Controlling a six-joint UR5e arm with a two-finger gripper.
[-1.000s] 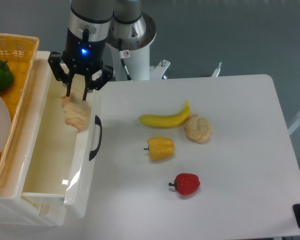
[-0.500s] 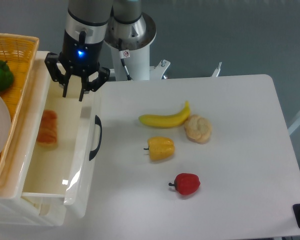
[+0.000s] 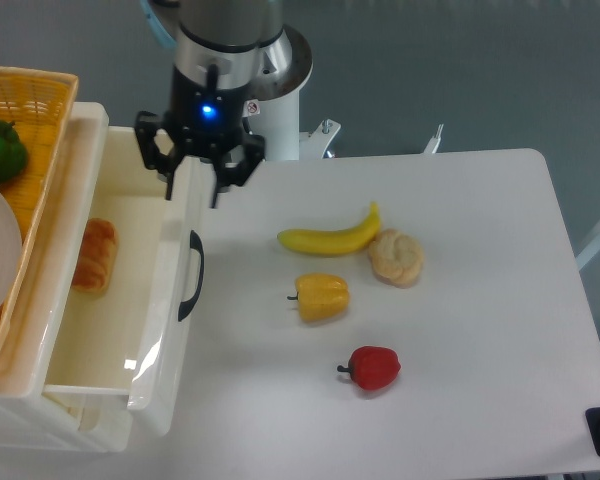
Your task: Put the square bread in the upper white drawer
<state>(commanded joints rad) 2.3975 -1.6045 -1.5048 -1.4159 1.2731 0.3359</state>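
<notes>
While the square bread (image 3: 93,256) is seen lying inside the upper white drawer (image 3: 170,300), the hand (image 3: 192,190) is held apart over its right wall, fingers seemingly spread, nothing gripped.

Glossy cream plastic upper white drawer (image 3: 170,300), woven orange basket (image 3: 25,95), matt white table (image 3: 460,300).

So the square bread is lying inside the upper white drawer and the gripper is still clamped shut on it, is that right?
Not quite. The square bread does lie inside the upper white drawer, but the gripper is not clamped on it: the camera view shows it open and empty, above the drawer's right wall, apart from the bread.
</notes>
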